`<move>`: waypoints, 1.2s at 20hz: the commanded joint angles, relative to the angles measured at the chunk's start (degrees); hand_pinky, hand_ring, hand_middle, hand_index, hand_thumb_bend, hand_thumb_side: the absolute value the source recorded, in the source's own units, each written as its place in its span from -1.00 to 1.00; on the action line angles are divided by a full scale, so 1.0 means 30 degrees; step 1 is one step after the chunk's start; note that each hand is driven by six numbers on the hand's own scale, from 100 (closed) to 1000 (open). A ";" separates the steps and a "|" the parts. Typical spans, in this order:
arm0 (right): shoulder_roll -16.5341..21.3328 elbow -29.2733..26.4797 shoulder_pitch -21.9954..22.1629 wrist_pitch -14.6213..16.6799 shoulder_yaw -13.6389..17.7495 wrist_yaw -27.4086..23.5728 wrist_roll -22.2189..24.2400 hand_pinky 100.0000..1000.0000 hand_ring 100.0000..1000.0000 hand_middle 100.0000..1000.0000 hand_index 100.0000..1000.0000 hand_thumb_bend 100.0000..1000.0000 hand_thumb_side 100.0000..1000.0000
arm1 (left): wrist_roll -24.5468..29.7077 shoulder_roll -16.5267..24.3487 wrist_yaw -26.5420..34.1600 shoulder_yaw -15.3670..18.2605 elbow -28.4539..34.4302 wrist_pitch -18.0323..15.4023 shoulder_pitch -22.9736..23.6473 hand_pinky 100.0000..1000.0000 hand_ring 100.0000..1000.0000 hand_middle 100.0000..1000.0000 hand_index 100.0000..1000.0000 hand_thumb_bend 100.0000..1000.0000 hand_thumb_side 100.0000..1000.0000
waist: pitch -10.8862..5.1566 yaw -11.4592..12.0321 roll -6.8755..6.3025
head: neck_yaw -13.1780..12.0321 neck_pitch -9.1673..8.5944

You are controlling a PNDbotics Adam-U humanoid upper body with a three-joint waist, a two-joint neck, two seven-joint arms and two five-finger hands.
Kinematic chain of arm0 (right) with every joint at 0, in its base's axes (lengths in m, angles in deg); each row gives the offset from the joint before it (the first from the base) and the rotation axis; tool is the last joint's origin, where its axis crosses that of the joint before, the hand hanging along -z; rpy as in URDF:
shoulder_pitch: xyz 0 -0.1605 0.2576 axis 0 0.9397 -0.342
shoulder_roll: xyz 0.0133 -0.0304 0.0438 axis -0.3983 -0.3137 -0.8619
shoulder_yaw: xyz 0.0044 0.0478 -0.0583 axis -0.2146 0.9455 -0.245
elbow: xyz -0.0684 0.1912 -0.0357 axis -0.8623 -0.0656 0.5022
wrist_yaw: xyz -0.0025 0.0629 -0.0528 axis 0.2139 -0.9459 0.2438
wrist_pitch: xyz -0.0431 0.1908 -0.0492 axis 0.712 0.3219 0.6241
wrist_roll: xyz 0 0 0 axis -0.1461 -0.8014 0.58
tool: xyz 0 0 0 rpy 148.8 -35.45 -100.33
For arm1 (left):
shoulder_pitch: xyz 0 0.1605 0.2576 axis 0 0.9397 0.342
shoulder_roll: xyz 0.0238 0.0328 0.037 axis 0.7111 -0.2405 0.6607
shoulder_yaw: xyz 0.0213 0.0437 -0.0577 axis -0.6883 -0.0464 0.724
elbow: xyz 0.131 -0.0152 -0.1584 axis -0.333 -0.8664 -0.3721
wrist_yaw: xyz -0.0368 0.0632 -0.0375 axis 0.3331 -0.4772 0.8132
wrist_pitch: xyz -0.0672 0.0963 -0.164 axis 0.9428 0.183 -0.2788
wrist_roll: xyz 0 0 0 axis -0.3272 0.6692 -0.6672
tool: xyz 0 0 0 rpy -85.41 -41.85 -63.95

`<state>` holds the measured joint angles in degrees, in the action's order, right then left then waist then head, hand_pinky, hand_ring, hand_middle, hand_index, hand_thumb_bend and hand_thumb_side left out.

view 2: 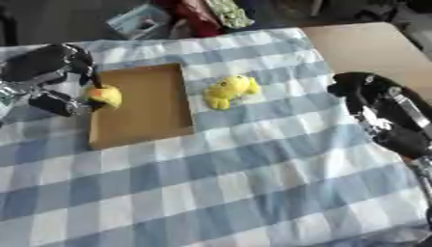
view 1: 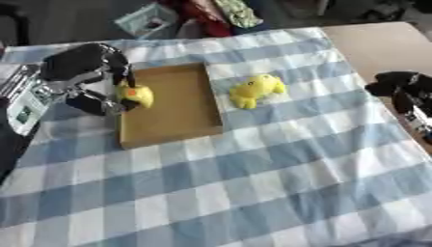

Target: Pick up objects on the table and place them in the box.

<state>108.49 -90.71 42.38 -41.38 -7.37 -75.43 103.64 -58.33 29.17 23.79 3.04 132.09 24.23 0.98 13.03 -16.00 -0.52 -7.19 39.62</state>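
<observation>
A shallow brown cardboard box (view 1: 173, 116) lies on the blue and white checked cloth. My left hand (view 1: 88, 72) hangs over the box's left rim, fingers and thumb pinched on a small yellow toy with an orange spot (view 1: 138, 95). A second yellow soft toy (view 1: 256, 89) lies on the cloth just right of the box. My right hand (view 2: 371, 94) hovers at the table's right edge, well away from both toys; its fingers are not clear.
A bare wooden table top (view 1: 380, 43) shows at the far right beyond the cloth. A pale blue basket (view 1: 148, 20) and coloured items sit past the far edge. A printed tag on my left arm shows at the left edge. The near cloth (view 1: 236, 193) is open.
</observation>
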 commanded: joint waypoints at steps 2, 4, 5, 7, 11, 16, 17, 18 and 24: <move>0.0241 -0.0133 -0.0139 0.0012 0.0081 -0.0194 0.0074 0.64 0.58 0.28 0.64 -1.00 0.20 | 0.0706 0.0221 -0.0392 0.0200 -0.0190 -0.0012 -0.0302 0.02 -0.34 -0.47 0.07 -0.51 -0.60 | -0.0291 -0.0017 0.0063 | -0.0039 -0.0256; 0.0216 -0.0130 -0.0155 0.0012 0.0082 -0.0203 0.0091 0.64 0.58 0.28 0.65 -1.00 0.20 | 0.0795 0.0175 -0.0629 0.0319 -0.0386 0.0042 -0.0285 0.04 -0.29 -0.40 0.11 -0.49 -0.59 | -0.0289 -0.0002 0.0055 | -0.0021 -0.0275; 0.0209 -0.0128 -0.0160 0.0011 0.0080 -0.0206 0.0101 0.64 0.58 0.28 0.64 -1.00 0.20 | 0.0778 0.0155 -0.0721 0.0366 -0.0454 0.0080 -0.0277 0.05 -0.25 -0.33 0.14 -0.47 -0.58 | -0.0287 0.0008 0.0052 | -0.0011 -0.0281; 0.0203 -0.0123 -0.0159 0.0010 0.0079 -0.0208 0.0121 0.64 0.58 0.28 0.64 -1.00 0.20 | 0.0659 0.0145 -0.0850 0.0443 -0.0526 0.0191 -0.0258 0.08 -0.19 -0.24 0.22 -0.39 -0.58 | -0.0283 0.0024 0.0045 | 0.0006 -0.0291; 0.0206 -0.0096 -0.0143 0.0014 0.0098 -0.0197 0.0132 0.64 0.58 0.28 0.64 -1.00 0.20 | 0.0245 0.0180 -0.0834 0.0614 -0.0558 0.0580 -0.0201 0.18 -0.08 -0.11 0.40 -0.25 -0.60 | -0.0279 0.0045 0.0046 | 0.0050 -0.0313; 0.0520 0.0002 -0.0452 0.0112 0.0193 -0.0033 0.0038 0.63 0.58 0.28 0.64 -1.00 0.15 | 0.0000 0.0506 0.0669 0.1028 -0.0130 0.1261 -0.0109 0.24 -0.06 -0.08 0.43 -0.30 -0.71 | -0.0280 0.0281 0.0098 | 0.0208 -0.0398; 0.0651 0.0032 -0.0578 0.0163 0.0216 0.0023 -0.0004 0.63 0.58 0.28 0.64 -1.00 0.13 | 0.0063 0.0653 0.1246 0.1103 0.0084 0.1412 -0.0068 0.25 -0.07 -0.08 0.43 -0.32 -0.74 | -0.0285 0.0362 0.0114 | 0.0265 -0.0414; 0.0827 0.0064 -0.0741 0.0226 0.0241 0.0090 -0.0054 0.63 0.58 0.28 0.64 -1.00 0.10 | 0.0156 0.0832 0.1937 0.1189 0.0369 0.1578 0.0011 0.26 -0.08 -0.09 0.42 -0.38 -0.78 | -0.0296 0.0470 0.0137 | 0.0339 -0.0427; 0.2277 0.0837 -0.1884 0.0626 0.0157 0.0410 -0.0328 0.62 0.58 0.30 0.65 -1.00 0.03 | 0.1997 0.1799 0.7802 0.1813 0.3271 0.3448 0.1211 0.28 -0.14 -0.16 0.37 -0.78 -0.83 | -0.0399 0.1330 0.0350 | 0.0844 -0.0395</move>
<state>112.57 -88.26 37.75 -39.92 -7.32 -74.63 102.84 -53.46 32.06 43.39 7.34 139.27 33.32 5.26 13.05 -11.70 0.49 -5.07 38.92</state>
